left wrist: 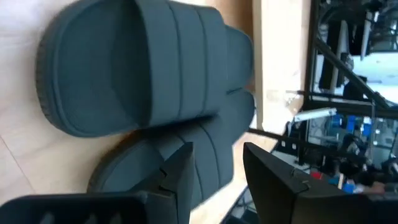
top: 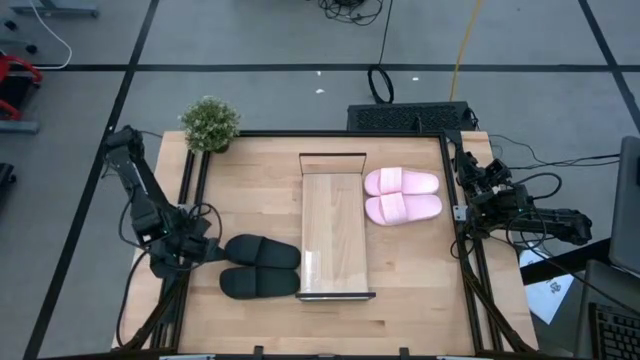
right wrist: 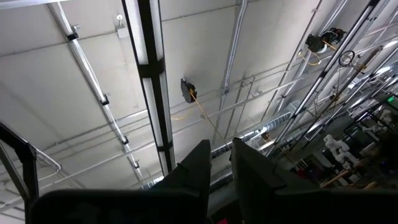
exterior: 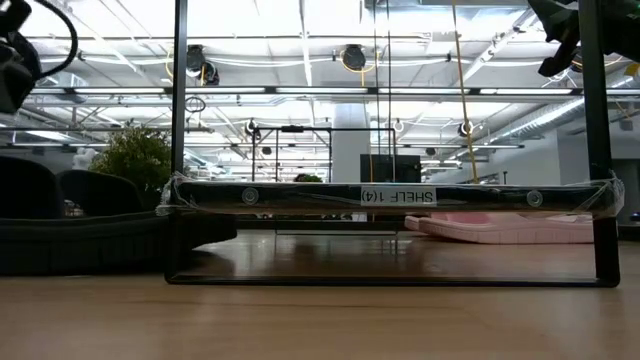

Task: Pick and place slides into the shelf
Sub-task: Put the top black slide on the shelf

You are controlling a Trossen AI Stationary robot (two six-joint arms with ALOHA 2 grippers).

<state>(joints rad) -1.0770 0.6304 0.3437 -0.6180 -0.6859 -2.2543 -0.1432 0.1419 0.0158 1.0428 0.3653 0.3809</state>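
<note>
Jaws of our left gripper stand partly apart with nothing between them, hovering just beside the heel ends of the two matte black slide sandals. Those black slides lie side by side and touching on the light wooden desk, their toes just beside the near end of the long narrow light-wood shelf board with its thin dark metal frame. We see nothing on the shelf. On its other side, toward the far end, the two pale pink slide sandals rest together on the desk, just beside the board. Our right gripper waits off the desk's right edge, pointing up at the ceiling, its jaws a narrow gap apart and empty. A small green potted plant sits at the far left corner.
</note>
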